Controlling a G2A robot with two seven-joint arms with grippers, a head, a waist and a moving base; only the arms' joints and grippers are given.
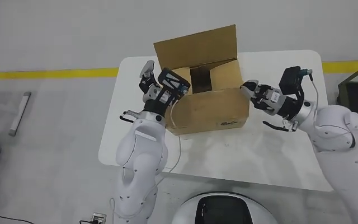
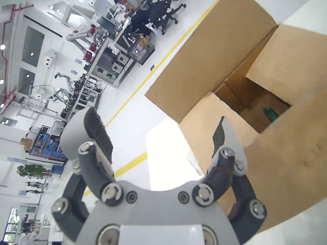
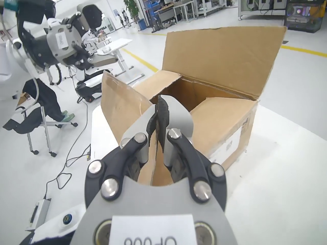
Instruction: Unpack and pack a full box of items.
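Nearest you, your right gripper (image 3: 158, 118) is clamping down on the right end of the box's front flap, with cardboard pinched between the pads. Your left gripper (image 2: 155, 126) is sitting spread wide at the left side flap (image 2: 199, 128). Both fingers are hanging in the air, clear of the cardboard, so it's gripping nothing. The flap edge isn't actually sitting between the fingers.

The box (image 1: 210, 115) is standing mid-table, between both arms. Both side flaps are leaning inward over the opening, and the back flap (image 1: 196, 47) is standing up behind them. Down in the gap a dark green thing (image 2: 270, 113) is peeking out, with too little showing to name it.

My read: you're working the opening step, and the unpacking itself is looking barely started. The next move is probably calling for folding that front flap outward and getting the left pincer closed on its own flap, so you're clearing the opening for reaching in. Make sure the box isn't sliding while you're pulling.
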